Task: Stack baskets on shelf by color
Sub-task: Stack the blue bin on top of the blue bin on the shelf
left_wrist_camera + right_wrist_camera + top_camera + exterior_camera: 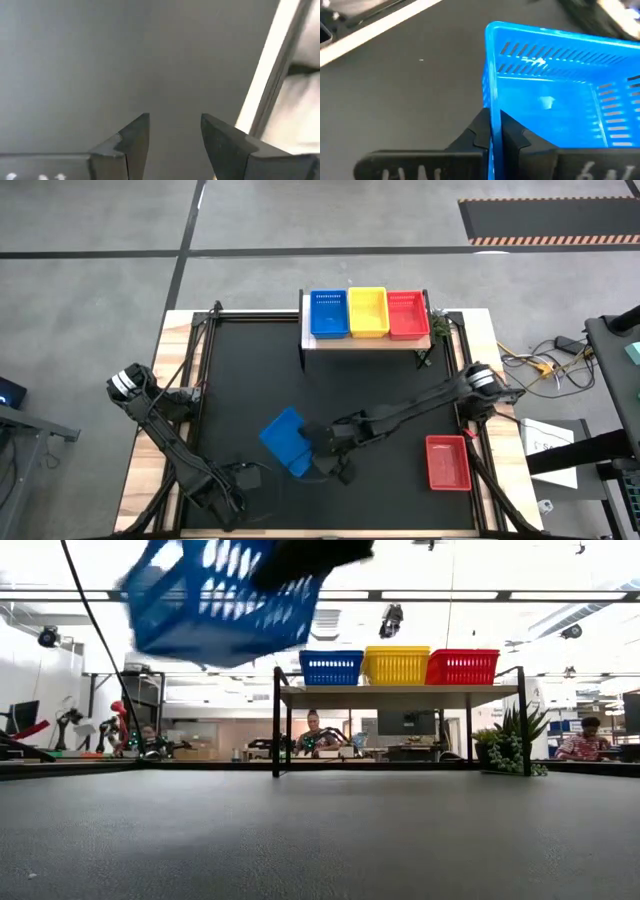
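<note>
Blue basket (215, 600) hung tilted above the mat, right claw (493, 137) clamped on its wall.
Left claw (175, 142) waited open near the worktop's front edge.

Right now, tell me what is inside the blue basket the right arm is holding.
Nothing shows inside the blue basket: its floor and far wall look bare. The right gripper, shut on the near rim, hides the corner below it.

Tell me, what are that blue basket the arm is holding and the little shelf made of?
The blue basket, pinched at its rim by the right gripper, looks like smooth, glossy moulded plastic: thin walls with slotted holes. The shelf appears to be pale, unpainted wood on top, on thin dark legs, probably metal.
</note>
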Controlling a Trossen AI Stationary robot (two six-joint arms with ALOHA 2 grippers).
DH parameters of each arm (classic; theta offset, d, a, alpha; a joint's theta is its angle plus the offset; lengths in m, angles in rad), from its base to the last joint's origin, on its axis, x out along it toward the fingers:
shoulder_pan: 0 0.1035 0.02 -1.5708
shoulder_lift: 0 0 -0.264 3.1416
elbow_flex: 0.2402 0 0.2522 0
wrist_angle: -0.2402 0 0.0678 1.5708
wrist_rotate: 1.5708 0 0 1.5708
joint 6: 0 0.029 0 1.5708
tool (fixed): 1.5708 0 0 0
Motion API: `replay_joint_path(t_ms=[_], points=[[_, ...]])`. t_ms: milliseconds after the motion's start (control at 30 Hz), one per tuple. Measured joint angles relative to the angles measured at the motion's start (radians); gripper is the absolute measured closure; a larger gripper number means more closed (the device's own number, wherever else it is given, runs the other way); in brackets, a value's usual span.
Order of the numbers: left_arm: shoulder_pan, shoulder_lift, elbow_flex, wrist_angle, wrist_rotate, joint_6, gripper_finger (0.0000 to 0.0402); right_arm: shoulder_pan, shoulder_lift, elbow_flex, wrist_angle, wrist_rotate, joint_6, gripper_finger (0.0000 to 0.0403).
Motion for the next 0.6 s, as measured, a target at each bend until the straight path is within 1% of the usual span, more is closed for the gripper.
replay_joint_path(t_ms=[67,200,300,367,433,600], points=[[0.001,-0.001,0.000,0.055,-0.123,0.106,0.0240,0.000,-0.064,0.000,-0.063,0.062,0.060,0.0394],[0.018,-0.004,0.001,0.168,-0.403,0.373,0.0240,-0.008,-0.177,0.000,-0.150,0.259,0.156,0.0394],[0.035,-0.015,0.001,0.260,-0.556,0.600,0.0240,-0.029,-0.248,0.014,-0.187,0.375,0.180,0.0394],[0.047,-0.030,0.001,0.304,-0.609,0.723,0.0240,-0.056,-0.286,0.034,-0.203,0.415,0.188,0.0394],[0.061,-0.053,0.002,0.325,-0.642,0.805,0.0240,-0.094,-0.311,0.059,-0.218,0.425,0.186,0.0394],[0.084,-0.113,0.001,0.317,-0.709,0.868,0.0240,-0.235,-0.312,0.114,-0.228,0.424,0.148,0.0394]])
